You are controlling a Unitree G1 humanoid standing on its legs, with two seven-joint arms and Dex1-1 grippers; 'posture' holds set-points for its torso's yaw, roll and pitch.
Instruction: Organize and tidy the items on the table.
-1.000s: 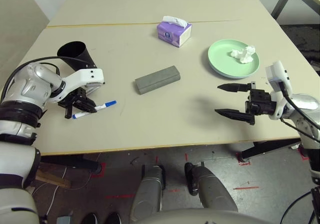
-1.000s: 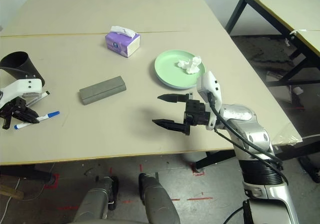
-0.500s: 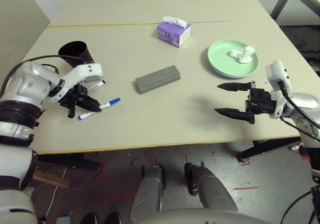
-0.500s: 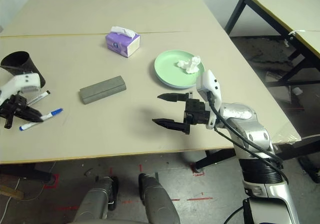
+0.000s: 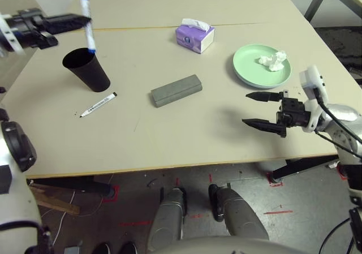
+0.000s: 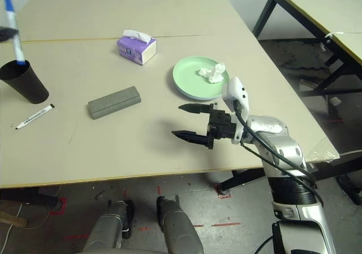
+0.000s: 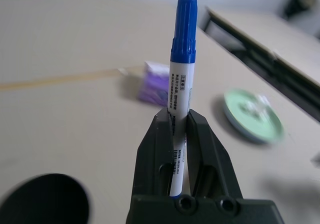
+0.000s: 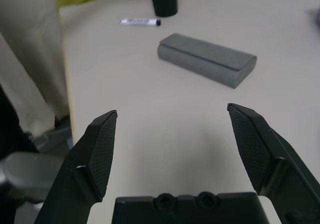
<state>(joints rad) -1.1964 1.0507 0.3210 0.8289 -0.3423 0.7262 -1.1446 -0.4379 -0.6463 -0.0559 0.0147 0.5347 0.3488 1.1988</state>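
The blue-capped marker [image 7: 181,79] stands upright above the black cup [image 5: 86,69], pinched in the left hand [image 7: 181,134]. A second ago that hand held it low at the counter [image 5: 186,135]. The right hand [image 5: 264,111] hovers wide apart, holding nothing, unmoved.

Even, soft overhead light covers the table [image 5: 169,141], casting faint shadows. In the left wrist view, the marker [image 7: 181,74] is sharp against a blurred background.
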